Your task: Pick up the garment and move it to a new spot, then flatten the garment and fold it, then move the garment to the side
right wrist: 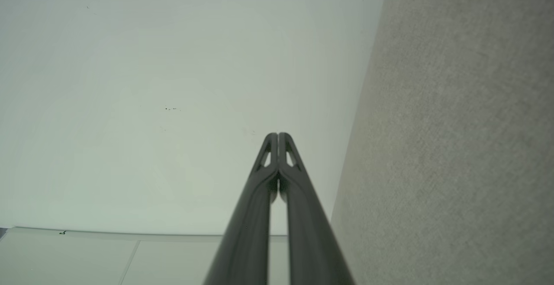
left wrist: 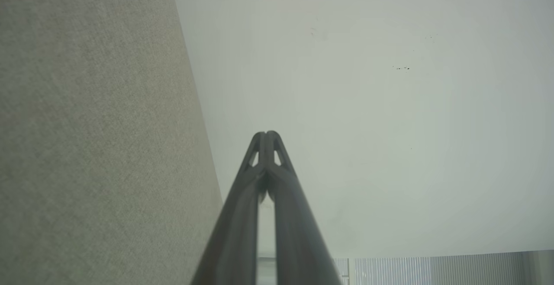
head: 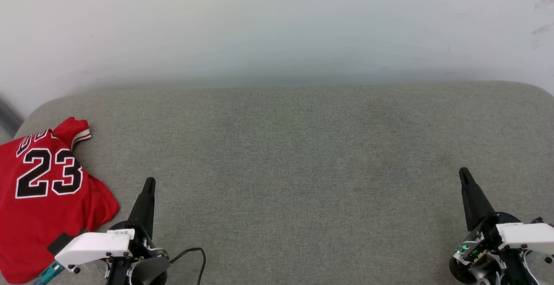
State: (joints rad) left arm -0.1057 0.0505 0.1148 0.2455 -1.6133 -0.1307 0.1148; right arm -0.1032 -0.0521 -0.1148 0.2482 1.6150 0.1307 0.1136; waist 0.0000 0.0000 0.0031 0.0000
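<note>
The garment (head: 45, 198), a red jersey with a black white-outlined "23" facing up and a striped sleeve trim, lies rumpled at the far left edge of the grey upholstered surface (head: 294, 155). My left gripper (head: 149, 182) is shut and empty, its tip pointing up just to the right of the garment, apart from it. In the left wrist view its fingertips (left wrist: 266, 136) are pressed together against a pale wall. At the lower right my right gripper (head: 463, 172) is also shut and empty, far from the garment; its closed tips (right wrist: 278, 136) show in the right wrist view.
A pale wall (head: 277, 25) rises behind the grey surface. A black cable (head: 192, 252) loops beside my left wrist. The surface's rounded corners (head: 534, 90) fall off at far left and right.
</note>
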